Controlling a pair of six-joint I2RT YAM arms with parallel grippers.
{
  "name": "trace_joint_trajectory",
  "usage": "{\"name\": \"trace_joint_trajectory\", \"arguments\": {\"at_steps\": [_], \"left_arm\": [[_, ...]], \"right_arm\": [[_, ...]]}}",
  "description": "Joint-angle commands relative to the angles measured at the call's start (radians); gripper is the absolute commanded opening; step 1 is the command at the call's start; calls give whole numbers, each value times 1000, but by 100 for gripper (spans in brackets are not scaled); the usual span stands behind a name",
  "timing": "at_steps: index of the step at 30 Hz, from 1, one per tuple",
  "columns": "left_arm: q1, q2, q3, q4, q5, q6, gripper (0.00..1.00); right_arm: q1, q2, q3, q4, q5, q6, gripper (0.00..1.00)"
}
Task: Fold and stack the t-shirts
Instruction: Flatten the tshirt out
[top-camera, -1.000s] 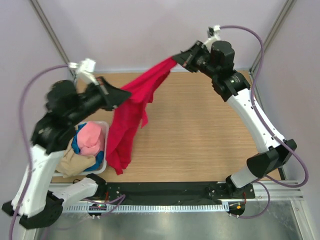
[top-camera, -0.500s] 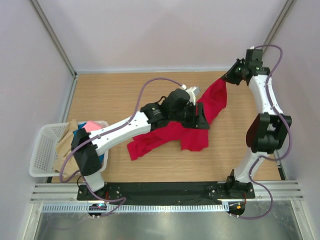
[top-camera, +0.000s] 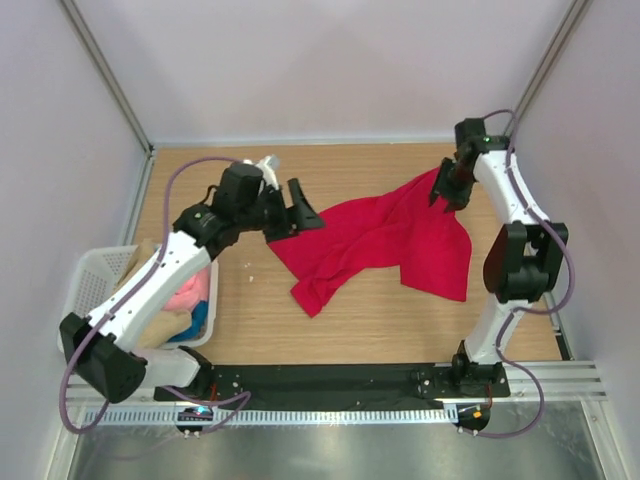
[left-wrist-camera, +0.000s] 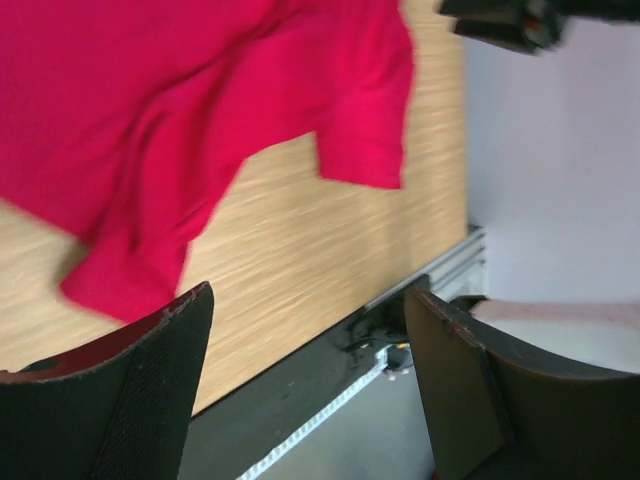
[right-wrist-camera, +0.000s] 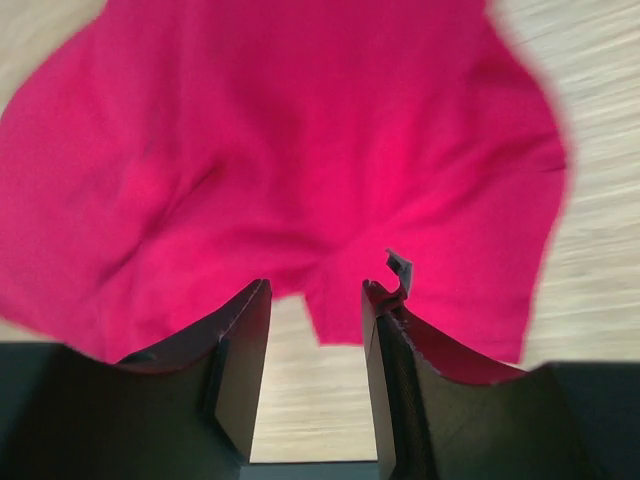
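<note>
The bright red t-shirt (top-camera: 385, 240) lies loosely spread and creased on the wooden table, right of centre. My left gripper (top-camera: 303, 216) hovers at the shirt's left edge with its jaws wide apart and nothing between them; in the left wrist view (left-wrist-camera: 305, 295) the shirt (left-wrist-camera: 180, 100) lies beyond the fingers. At the shirt's far right corner my right gripper (top-camera: 441, 192) stands open. Its wrist view (right-wrist-camera: 315, 290) shows bare wood between the fingers and the shirt (right-wrist-camera: 300, 150) just past them. Pink (top-camera: 186, 292), beige (top-camera: 136, 262) and blue (top-camera: 200, 316) t-shirts sit bunched in the basket.
A white mesh basket (top-camera: 84, 292) stands at the table's left edge, beside the left arm's base. Lilac walls and metal posts close in the back and sides. A black rail (top-camera: 330, 380) runs along the near edge.
Both grippers opened and let go of the red t-shirt, which dropped from hanging between them onto the table. The left arm swung back to the left, and the right gripper came down.
</note>
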Motion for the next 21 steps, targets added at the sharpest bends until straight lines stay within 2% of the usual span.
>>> {"name": "trace_joint_trajectory", "arguments": {"at_steps": [1,5,6,8,12,16,21], "left_arm": [[45,-62,-95,-163,-12,33,77],[46,-104,-198,-169,3,7,68],[45,-114,-263,-149,12,-26,63],[31,-147,-351,-113,3,-74,55],[-21,-146,-436,-85,-34,-135,51],[-186,-76,-448,-82,-144,-174,48],[-270,88,-399,-86,-278,-96,40]], "right_arm": [[81,-223,-212,71,-87,13,49],[87,-352,-475,194,-105,51,52],[85,-371,-534,202,-111,54,52],[85,-423,-609,209,-121,56,53],[76,-516,-725,228,-118,70,53],[10,-569,-799,225,-147,90,53],[-16,-589,-795,200,-142,73,53]]}}
